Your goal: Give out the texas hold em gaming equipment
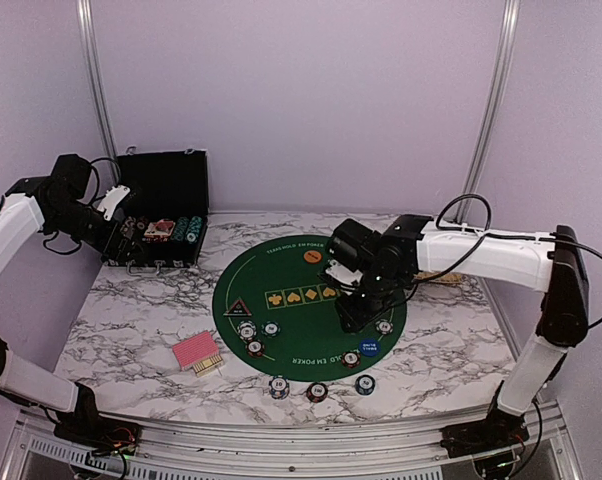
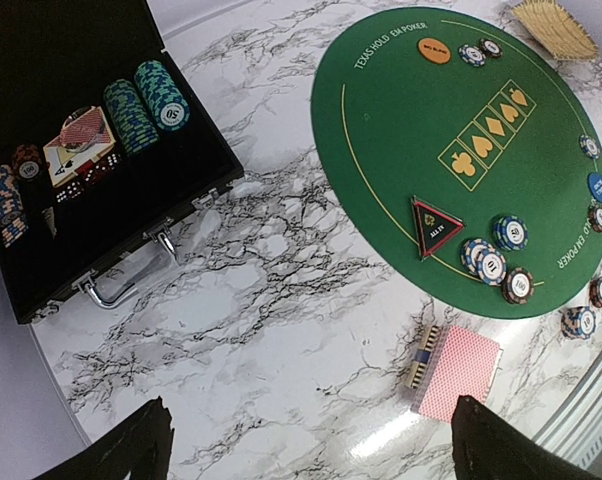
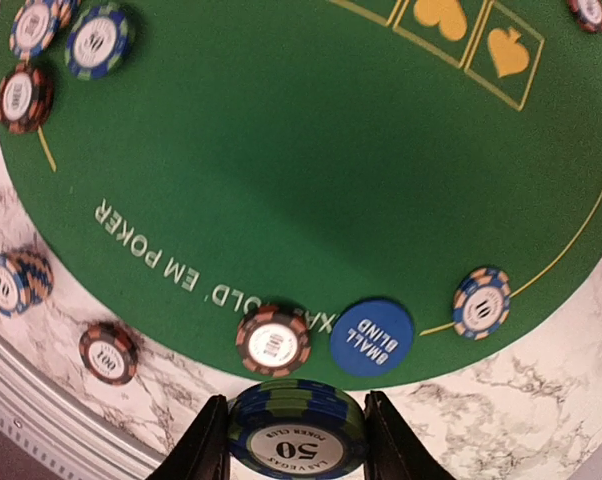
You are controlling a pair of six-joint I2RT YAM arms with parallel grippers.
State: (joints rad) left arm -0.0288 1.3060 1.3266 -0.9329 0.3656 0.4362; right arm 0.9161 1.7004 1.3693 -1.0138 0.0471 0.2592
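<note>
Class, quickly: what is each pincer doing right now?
Left pincer: open, empty.
Right pincer: closed on a stack of blue-green chips.

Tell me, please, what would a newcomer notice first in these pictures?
The round green felt poker mat lies in the middle of the marble table. Over its near right part, the right gripper clamps a stack of teal chips marked 50. At the far left stands an open black hinged case.

- Black hinged case [image 1: 162, 190], lid up, at the far left of the table
- White marbled table [image 1: 131, 325]
- Round green felt mat [image 1: 281, 272] at the table's middle
- Tan woven tray [image 2: 552, 27] just beside the mat's right edge
</note>
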